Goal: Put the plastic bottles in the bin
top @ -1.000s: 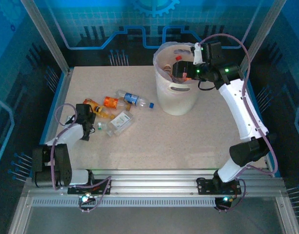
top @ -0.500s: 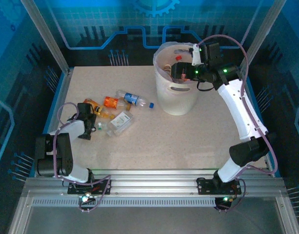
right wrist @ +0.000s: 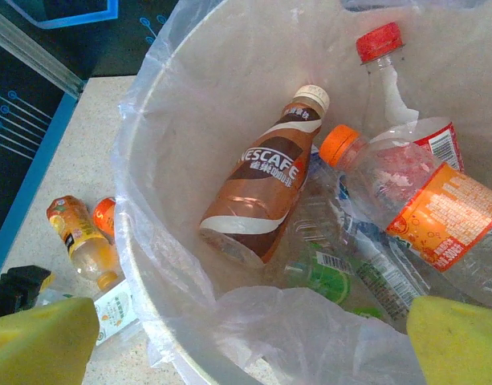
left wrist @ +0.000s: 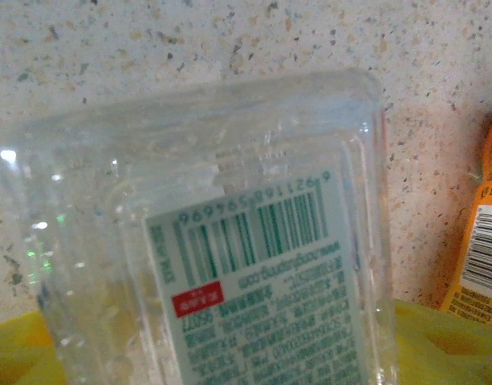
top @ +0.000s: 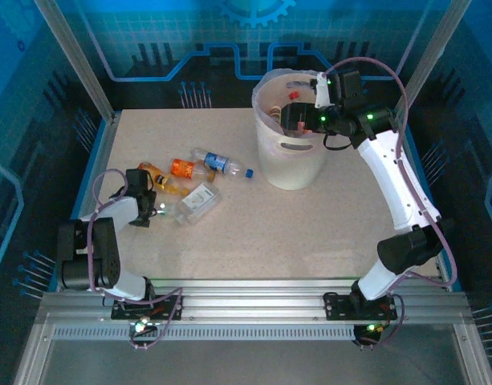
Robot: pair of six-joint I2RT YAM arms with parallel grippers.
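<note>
A clear square bottle (left wrist: 254, 241) with a white barcode label lies on the table (top: 254, 233), with my left gripper (left wrist: 229, 357) closed on it and a yellow finger (left wrist: 21, 353) on either side. In the top view that bottle (top: 196, 200) lies just right of the left gripper (top: 149, 212). Beside it are an orange-label bottle (top: 181, 168), a blue-label bottle (top: 217, 163) and a small juice bottle (top: 153, 176). The white bin (top: 290, 152) holds several bottles, among them a brown Nescafe bottle (right wrist: 266, 192) and an orange-capped one (right wrist: 414, 200). My right gripper (right wrist: 246, 341) hangs open and empty over the bin's rim (right wrist: 141, 241).
A thin plastic liner (right wrist: 310, 321) is draped over the bin's near rim. Metal frame posts (top: 77, 56) and blue side walls enclose the table. The rail with the arm bases (top: 246, 293) runs along the near edge.
The left gripper has moved down a little and closed on the clear square bottle. The right gripper has shifted slightly over the bin.
</note>
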